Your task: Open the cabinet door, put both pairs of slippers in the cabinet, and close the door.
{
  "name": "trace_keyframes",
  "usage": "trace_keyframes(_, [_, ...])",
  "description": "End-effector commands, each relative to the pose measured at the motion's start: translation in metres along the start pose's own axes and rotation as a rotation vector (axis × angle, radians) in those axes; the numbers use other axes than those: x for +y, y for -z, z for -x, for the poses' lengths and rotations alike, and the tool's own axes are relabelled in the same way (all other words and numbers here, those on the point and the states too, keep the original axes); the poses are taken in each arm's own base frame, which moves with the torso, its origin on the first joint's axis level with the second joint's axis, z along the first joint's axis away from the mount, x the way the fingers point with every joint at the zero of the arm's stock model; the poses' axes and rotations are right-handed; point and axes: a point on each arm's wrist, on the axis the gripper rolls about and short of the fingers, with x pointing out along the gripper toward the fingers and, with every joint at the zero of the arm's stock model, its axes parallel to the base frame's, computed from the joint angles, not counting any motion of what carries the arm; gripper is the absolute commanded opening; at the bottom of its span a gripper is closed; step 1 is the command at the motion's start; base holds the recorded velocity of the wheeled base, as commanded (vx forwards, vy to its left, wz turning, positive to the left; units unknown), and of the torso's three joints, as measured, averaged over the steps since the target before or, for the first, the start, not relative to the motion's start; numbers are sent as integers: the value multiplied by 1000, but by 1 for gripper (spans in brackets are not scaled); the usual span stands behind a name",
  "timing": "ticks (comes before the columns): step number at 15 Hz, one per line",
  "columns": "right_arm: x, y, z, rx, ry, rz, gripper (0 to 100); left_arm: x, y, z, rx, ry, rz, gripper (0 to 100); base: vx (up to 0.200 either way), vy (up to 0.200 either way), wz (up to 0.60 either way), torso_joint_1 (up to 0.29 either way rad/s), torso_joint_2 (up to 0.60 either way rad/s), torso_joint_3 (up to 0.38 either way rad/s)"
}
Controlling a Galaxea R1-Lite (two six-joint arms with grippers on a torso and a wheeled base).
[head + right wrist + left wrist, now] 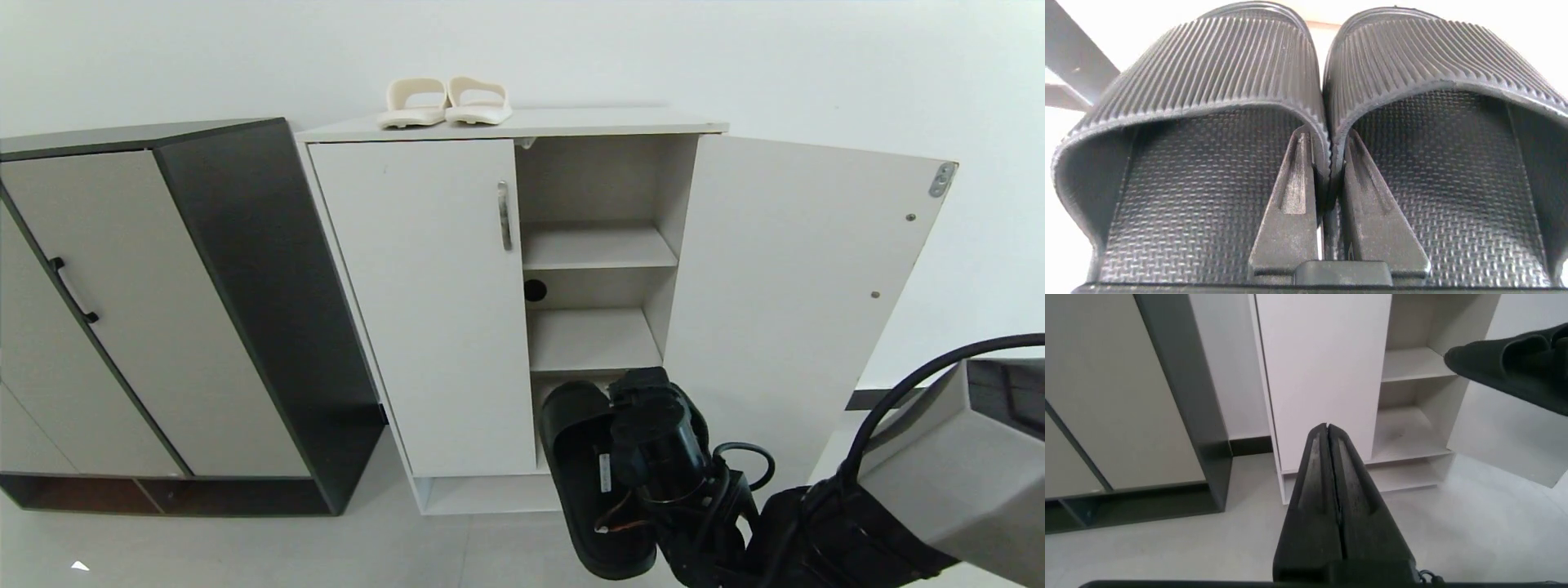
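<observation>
Black slippers, open cabinet, pale floor, wall

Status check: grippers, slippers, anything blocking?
Right gripper shut on black slippers, before the open cabinet. Left gripper shut, empty. Cream slippers on cabinet top. Nothing blocking shelves.

The right arm is black, with a rounded cylindrical wrist housing, thin black cables looping beside it and one reddish wire low down. Behind it sits a light grey, box-shaped casing with a thick black cable arching over it. The left pincer has two long matte black fingers, tapered and grooved lengthwise, while the right pincer has dark grey wedge-shaped fingers, each with a shallow recessed channel.
</observation>
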Motion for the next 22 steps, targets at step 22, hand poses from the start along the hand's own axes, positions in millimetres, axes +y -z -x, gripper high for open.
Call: trace_keyframes(22, [5,19,-24,15,23,27,0,0,0,0,3,0,1,0,0,0,0,1,0,-52])
